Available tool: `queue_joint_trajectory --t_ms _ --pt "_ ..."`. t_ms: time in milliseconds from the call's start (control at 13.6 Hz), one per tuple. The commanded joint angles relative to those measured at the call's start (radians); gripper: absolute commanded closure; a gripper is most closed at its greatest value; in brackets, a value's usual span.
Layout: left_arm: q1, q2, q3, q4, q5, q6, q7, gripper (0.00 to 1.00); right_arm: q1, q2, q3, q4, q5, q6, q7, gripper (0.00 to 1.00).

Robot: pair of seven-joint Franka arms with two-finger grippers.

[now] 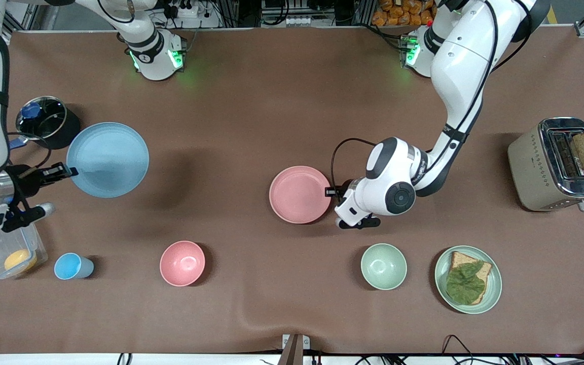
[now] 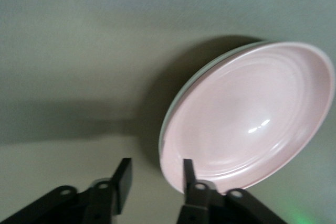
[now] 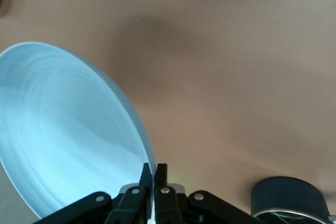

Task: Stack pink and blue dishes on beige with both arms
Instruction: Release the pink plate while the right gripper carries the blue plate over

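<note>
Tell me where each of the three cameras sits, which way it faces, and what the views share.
Front view: high across the table, facing both arms' bases; shows both arms, the left gripper beside the pink plate, the right gripper holding the blue plate.
Left wrist view: on the left wrist, looking down past its open fingers at the pink plate, which lies on the table.
Right wrist view: on the right wrist, looking past its shut fingers at the blue plate.
Shared: each plate appears in the front view and one wrist view.
</note>
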Motion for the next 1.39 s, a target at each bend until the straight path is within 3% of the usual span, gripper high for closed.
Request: queue_joint_trajectory --t_ms 0,366,660,1099,1319 --pt "0.003 -0.056 0.011 0.029 0.031 0.000 -0.002 0.00 0.066 0.018 0.003 -0.003 0.010 0.014 0.092 1.00" --pt "0.107 -0.194 0.011 0.029 0.328 -0.087 0.081 0.00 0.263 0.115 0.003 -0.005 0.155 0.165 0.300 1.00" --pt "0.216 -0.303 0.011 0.029 0.350 -0.190 0.294 0.00 0.418 0.209 0.003 -0.008 0.248 0.384 0.463 1.00" --pt "0.307 -0.556 0.017 0.000 0.333 -0.342 0.412 0.00 0.568 0.293 0.003 -0.008 0.341 0.584 0.597 1.00" --pt "0.207 -0.677 0.217 -0.118 0.230 -0.337 0.429 0.00 0.605 0.311 0.003 -0.008 0.343 0.615 0.633 1.00"
